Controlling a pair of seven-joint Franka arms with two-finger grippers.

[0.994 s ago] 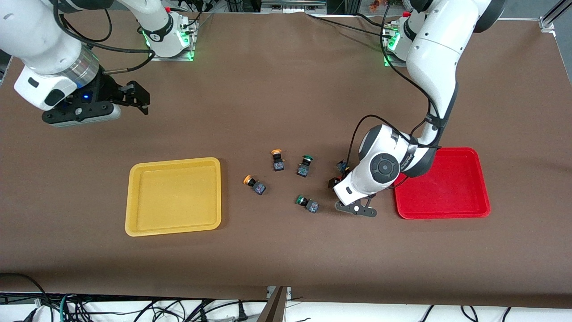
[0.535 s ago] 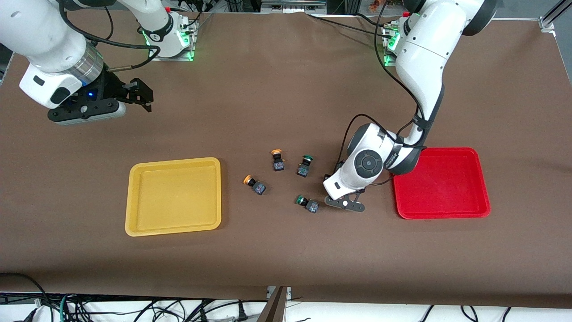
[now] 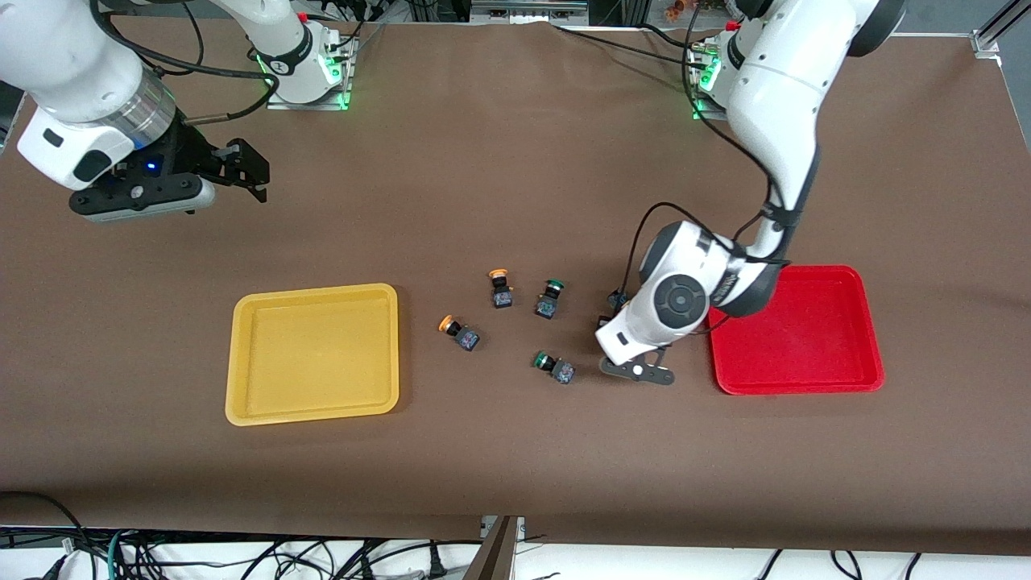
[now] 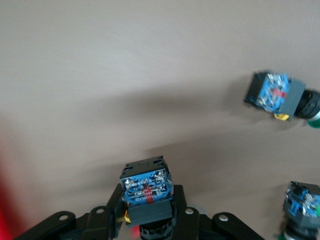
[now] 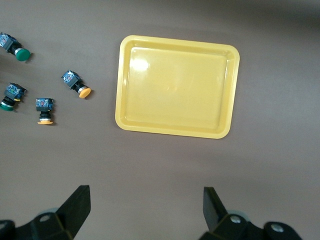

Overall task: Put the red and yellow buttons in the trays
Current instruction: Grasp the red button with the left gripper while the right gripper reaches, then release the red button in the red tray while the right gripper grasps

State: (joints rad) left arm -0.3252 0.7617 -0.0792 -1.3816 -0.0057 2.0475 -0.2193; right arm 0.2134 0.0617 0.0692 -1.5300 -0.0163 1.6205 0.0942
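**Left arm has a red button pinched, red tray is next**

Going near to far from the front cam. Nearest in the cluster is a green-cap button (image 3: 554, 366), w/ the left gripper (image 3: 622, 322) right beside it toward the left arm's end of the table. The wrist cam shows it best: the fingers (image 4: 116, 212) are closed on a red button (image 4: 147, 192), grey block body clamped between them, blue contact end facing away and a bit of red glow under it where the cap sits. Can't tell if it's already off the table, looks very low either way.

So imo we're at the grasp/lift step for the first red one. Next move calls for a clean lift, then a short carry toward the red tray (image 3: 854, 383), which sits just beside the gripper and looks empty. Should clear the rim before letting go.

A bit farther: one yellow button (image 3: 460, 332), then the other yellow button (image 3: 500, 288) and a second green-cap button (image 3: 548, 298), roughly level. All lying on their sides btw. Second red one is mostly hidden by the left wrist, can't place it.

The yellow tray (image 3: 242, 411) is empty too, toward the right arm's end. The right gripper (image 5: 146, 210) waits, fingers spread wide, nothing in them, up over bare table farther than that tray.
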